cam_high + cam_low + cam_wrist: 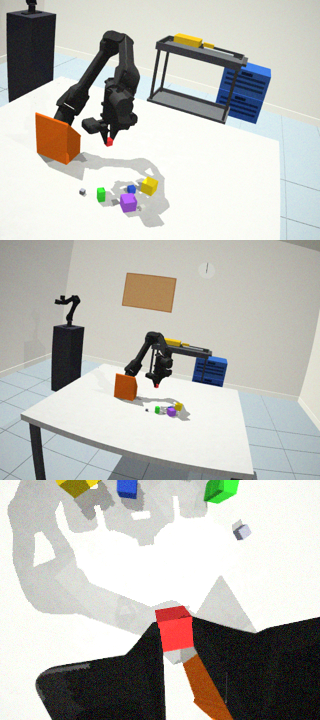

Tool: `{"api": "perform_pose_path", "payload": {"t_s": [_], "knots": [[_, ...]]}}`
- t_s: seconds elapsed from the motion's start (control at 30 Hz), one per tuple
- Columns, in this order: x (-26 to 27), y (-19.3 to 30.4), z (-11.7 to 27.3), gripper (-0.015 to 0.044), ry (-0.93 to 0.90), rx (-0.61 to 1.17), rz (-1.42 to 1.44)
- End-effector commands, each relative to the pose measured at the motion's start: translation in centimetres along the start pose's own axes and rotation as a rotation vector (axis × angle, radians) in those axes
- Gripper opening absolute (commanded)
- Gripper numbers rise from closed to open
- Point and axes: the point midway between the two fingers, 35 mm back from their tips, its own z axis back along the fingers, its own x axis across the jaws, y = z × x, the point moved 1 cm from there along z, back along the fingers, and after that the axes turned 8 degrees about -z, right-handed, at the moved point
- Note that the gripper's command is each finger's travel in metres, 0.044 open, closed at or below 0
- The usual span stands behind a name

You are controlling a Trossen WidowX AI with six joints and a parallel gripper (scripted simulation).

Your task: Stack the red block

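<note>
- The jaws [108, 139] are closed on the red block [109, 141]. They pinch it at the very tips, and it sits between them high above the table [206, 180].
- In the wrist view the red block [174, 628] shows a flat front and a top edge, with one dark finger pressed on each side.
- The block looks small, hard and light. It should not bend or squash.
- Its sides look smooth, so I think it could slip if the pinch is weak. Holding two flat sides that face each other, as now, looks like the best way.
- Only the tips hold it, so it might turn a little when it touches something.
- The green tower [101, 194] stands on the table, well apart from the red block and lower down. It is narrow and taller than it is wide, so I think a small bump could tip it.
- Just beside the tower is a tiny grey cube [82, 191]. A purple block [128, 202], a blue block [131, 188] and a yellow block [149, 185] are near it on the other side.
- An orange bin [55, 138] stands on the table by the arm. I cannot see what is inside it.
- A grey shelf [199, 54] behind the table has a yellow box [187, 40] on top. Its lower level looks bare.
</note>
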Motion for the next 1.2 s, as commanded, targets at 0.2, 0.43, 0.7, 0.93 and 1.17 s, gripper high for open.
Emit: {"api": "perform_pose_path", "payload": {"t_s": [0.2, 0.43, 0.7, 0.93, 1.17], "knots": [[-1.5, -3.8, 0.7, 0.0000, 0.005, -0.005, 0.004], [-2.9, -6.6, 0.9, 0.0000, 0.006, -0.007, 0.005], [-4.9, -9.7, 0.8, 0.0000, 0.007, -0.009, 0.006], [-7.0, -12.2, 0.4, 0.0000, 0.007, -0.010, 0.007], [-7.4, -12.7, -0.1, 0.0000, 0.007, -0.010, 0.008]]}}
